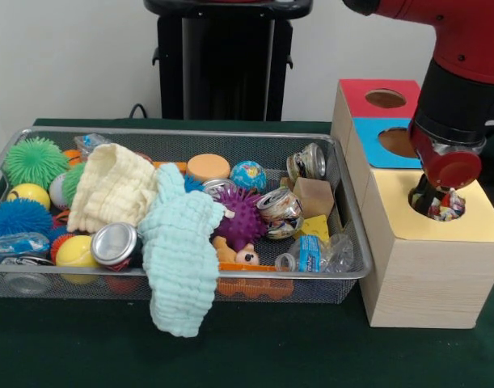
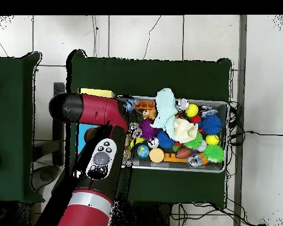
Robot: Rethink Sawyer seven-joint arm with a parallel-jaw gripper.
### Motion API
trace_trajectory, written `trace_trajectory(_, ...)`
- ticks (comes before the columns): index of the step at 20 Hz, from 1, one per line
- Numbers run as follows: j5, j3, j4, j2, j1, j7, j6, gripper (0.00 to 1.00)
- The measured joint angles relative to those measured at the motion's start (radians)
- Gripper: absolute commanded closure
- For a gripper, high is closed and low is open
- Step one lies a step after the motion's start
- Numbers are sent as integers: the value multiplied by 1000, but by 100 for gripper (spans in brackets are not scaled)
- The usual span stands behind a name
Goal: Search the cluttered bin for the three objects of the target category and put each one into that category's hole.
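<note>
**Gripper at Yellow Hole; Bin Full of Mixed Items**

No legible writing appears on any item.

The wire mesh bin (image 1: 344, 242) holds crushed cans (image 1: 280, 212), a purple spiky ball (image 1: 245, 220), a green spiky ball (image 1: 35, 160), a blue spiky ball (image 1: 17, 217), a small globe ball (image 1: 248, 175), a cream cloth (image 1: 111, 187) and a crumpled plastic bottle (image 1: 315, 254). A mint cloth (image 1: 179, 250) hangs over the bin's front rim.

Beside the bin stands the wooden sorting box (image 1: 416, 275) with red, blue and yellow tops. The gripper (image 1: 442, 204) sits in the yellow hole (image 1: 465, 212), closed on a crumpled multicolour wrapper (image 1: 447, 207).

Both rest on a dark green table cover (image 1: 255, 347). The overhead view shows a tiled floor (image 2: 167, 35).
</note>
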Motion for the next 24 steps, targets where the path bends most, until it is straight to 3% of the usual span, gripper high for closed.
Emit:
trace_trajectory(9,2,-7,-19,59,15,0,-56,100)
trace_trajectory(16,21,-45,-77,97,28,0,-62,100)
trace_trajectory(17,31,-53,-91,108,30,0,-60,0)
trace_trajectory(24,35,-69,-100,118,42,0,-24,0)
